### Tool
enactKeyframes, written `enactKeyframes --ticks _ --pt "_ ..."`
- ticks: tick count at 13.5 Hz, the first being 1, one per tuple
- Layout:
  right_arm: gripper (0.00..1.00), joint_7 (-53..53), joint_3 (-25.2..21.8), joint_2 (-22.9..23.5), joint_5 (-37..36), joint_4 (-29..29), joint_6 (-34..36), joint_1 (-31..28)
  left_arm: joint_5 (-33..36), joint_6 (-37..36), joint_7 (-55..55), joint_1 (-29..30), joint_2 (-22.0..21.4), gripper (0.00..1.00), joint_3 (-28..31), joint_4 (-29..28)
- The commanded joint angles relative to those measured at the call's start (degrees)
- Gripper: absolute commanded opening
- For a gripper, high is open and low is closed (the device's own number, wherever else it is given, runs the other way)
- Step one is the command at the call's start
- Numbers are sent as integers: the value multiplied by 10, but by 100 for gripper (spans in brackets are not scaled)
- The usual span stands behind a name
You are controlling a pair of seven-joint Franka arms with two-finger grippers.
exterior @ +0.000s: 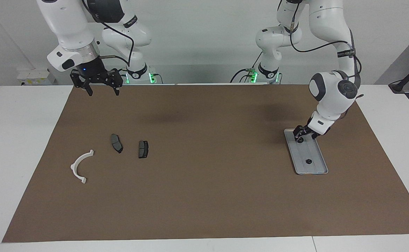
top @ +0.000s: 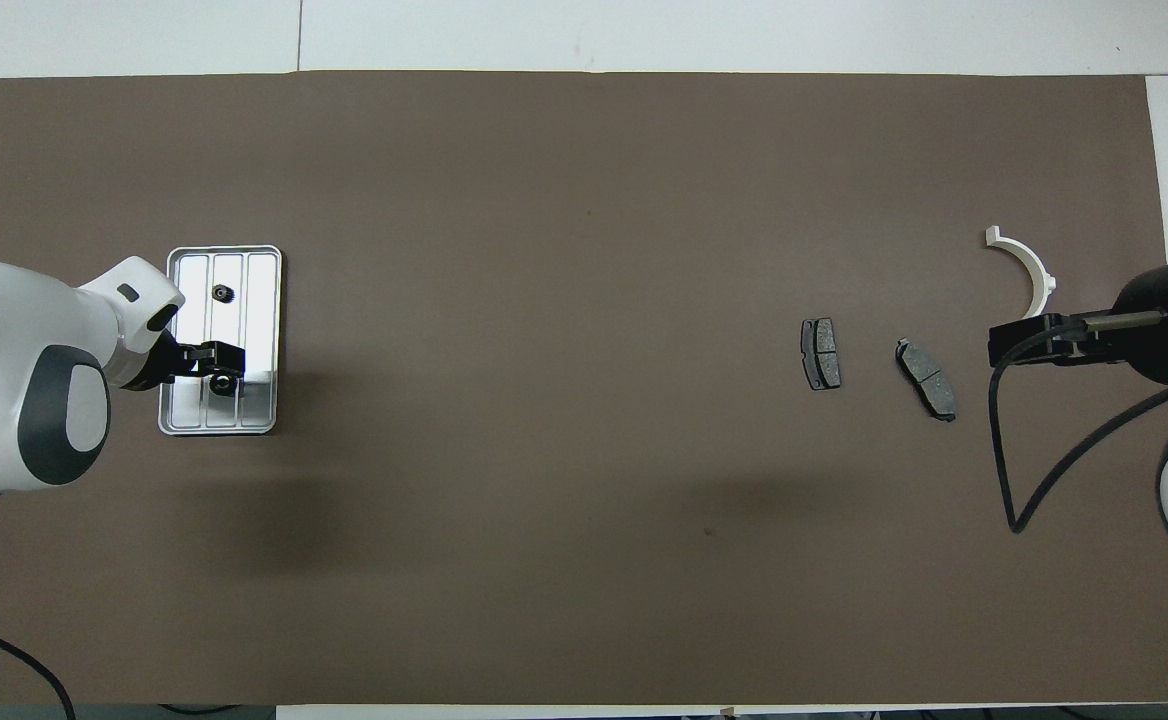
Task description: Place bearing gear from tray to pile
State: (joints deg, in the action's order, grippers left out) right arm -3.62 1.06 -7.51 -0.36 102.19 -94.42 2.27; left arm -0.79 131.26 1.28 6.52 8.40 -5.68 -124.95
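Note:
The silver tray (exterior: 318, 164) lies toward the left arm's end of the table and also shows in the overhead view (top: 262, 300). One small dark bearing gear (exterior: 309, 161) (top: 223, 292) sits at the tray's end farther from the robots. A second gear (exterior: 299, 139) (top: 222, 384) sits at the nearer end. My left gripper (exterior: 299, 135) (top: 216, 362) is down in the tray right at this second gear. The pile is a white bracket (exterior: 80, 166) (top: 1026, 268) and two dark pads (exterior: 116, 142) (exterior: 143, 149) (top: 821, 366) (top: 926, 378). My right gripper (exterior: 99, 87) (top: 1034, 340) waits open, raised.
A brown mat (exterior: 208, 196) covers most of the white table. The pile lies toward the right arm's end, the tray toward the left arm's end, with bare mat between them.

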Motion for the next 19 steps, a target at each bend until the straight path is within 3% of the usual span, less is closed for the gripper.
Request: enactKeyframes --ticks 1,14,17,19 --pt "100 19 2 -6 16 8 -9 -11 4 18 6 4 -15 93 -1 -28" --pt "100 29 0 -8 15 6 -5 -3 4 41 8 5 -22 92 -1 -60" --pt "100 26 1 -8 15 8 -5 -3 4 70 3 6 -23 83 -1 -73" --pt "100 25 2 -8 16 9 -7 -8 4 79 -1 6 -24 67 -2 -78"
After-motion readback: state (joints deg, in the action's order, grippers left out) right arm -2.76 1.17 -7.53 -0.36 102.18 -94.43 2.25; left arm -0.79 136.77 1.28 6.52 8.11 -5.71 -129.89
